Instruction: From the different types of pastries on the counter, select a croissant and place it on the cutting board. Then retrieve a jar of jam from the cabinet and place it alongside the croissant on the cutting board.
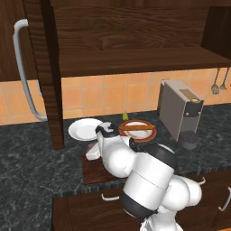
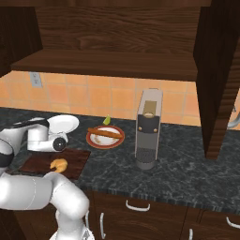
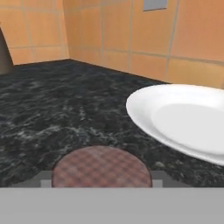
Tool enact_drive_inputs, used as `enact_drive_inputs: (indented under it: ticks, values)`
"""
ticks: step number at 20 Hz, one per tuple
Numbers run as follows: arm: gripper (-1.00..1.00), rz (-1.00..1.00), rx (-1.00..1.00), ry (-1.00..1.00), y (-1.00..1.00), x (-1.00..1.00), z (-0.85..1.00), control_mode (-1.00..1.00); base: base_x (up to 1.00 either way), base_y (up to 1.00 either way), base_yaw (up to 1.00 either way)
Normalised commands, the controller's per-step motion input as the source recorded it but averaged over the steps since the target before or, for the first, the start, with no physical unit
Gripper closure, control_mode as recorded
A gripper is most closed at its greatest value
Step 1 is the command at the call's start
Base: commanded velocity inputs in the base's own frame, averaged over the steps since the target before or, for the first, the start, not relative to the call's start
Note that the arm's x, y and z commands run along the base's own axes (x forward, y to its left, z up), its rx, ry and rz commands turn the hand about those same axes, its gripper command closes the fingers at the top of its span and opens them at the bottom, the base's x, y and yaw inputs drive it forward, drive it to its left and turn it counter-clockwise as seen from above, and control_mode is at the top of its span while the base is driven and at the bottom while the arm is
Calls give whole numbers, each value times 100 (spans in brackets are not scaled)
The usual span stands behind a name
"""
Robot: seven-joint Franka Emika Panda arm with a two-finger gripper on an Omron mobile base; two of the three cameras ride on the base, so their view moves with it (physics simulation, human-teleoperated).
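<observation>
The golden crescent croissant (image 2: pixel 59 164) lies on the dark reddish cutting board (image 2: pixel 75 161). My gripper (image 3: pixel 101 181) sits low over the board's (image 1: pixel 92 173) far left part, beside the croissant, and points left along the counter. It is shut on the jar of jam (image 3: pixel 101 166); the jar's round checked lid fills the gap between the fingertips (image 3: pixel 43 182). In the left base view the gripper (image 1: pixel 93 152) is partly hidden by my arm. The cabinet (image 1: pixel 135 49) above stands open, its shelf bare. The long brown pastry stick (image 2: pixel 105 133) rests on a red-rimmed plate (image 2: pixel 93 142).
A white plate (image 3: pixel 183 118) lies on the marbled counter (image 3: pixel 52 113) just right of and beyond the gripper. A coffee machine (image 2: pixel 148 126) stands right of the red-rimmed plate. The open cabinet door (image 1: pixel 43 67) with its grey handle hangs at the left.
</observation>
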Motion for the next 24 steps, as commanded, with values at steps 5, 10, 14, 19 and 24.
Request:
enact_drive_inputs:
  ticks: [5, 10, 14, 19, 24]
  values:
    - [-100, 0, 10, -2, 0, -34, 7, -100, 0, 0, 0]
    - [-100, 0, 19, -5, -2, -44, 30, -100, 0, 0, 0]
    - [-100, 0, 20, -6, 0, -21, 71, -100, 0, 0, 0]
    - [-100, -3, 13, 0, 0, -22, 91, -100, 0, 0, 0]
    - [-100, -15, 6, 4, 11, -27, 34, -100, 0, 0, 0]
